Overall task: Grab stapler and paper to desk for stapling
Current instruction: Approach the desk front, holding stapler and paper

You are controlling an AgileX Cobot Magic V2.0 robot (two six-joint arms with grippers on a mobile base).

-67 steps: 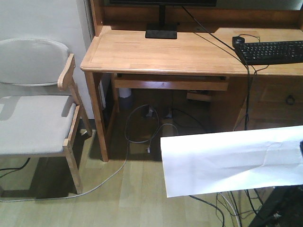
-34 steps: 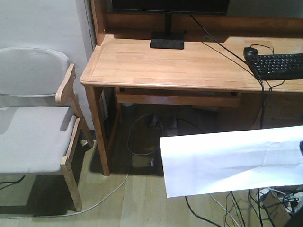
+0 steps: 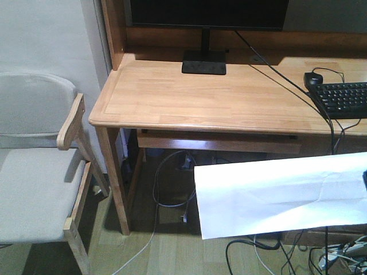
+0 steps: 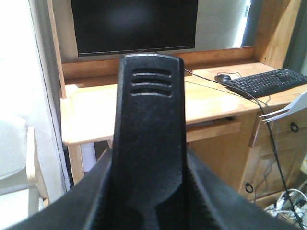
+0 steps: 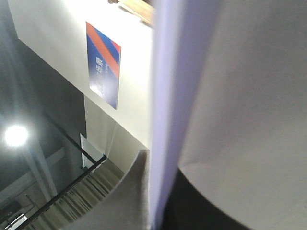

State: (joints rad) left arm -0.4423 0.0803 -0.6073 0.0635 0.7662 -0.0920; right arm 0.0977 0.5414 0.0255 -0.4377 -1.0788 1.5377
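We are nearer the desk (image 3: 172,97) than a second ago: its top fills more of the front view and the monitor (image 3: 206,11) screen now shows, so we judge the approach nearly done. The paper (image 3: 275,195) hangs below desk level, pinched in the closed right gripper (image 5: 163,196). The left gripper (image 4: 151,191) appears clamped on the stapler (image 4: 151,120). The chair (image 3: 34,189) stands to the left. The keyboard (image 3: 344,98) and mouse (image 3: 314,79) crowd the right, so we would aim left of them.

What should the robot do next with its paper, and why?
Probably carry the paper forward and set it over the desk. The sheet hangs in the air on the near side of the desk, not on it, and the wood left of the keyboard looks free for it.
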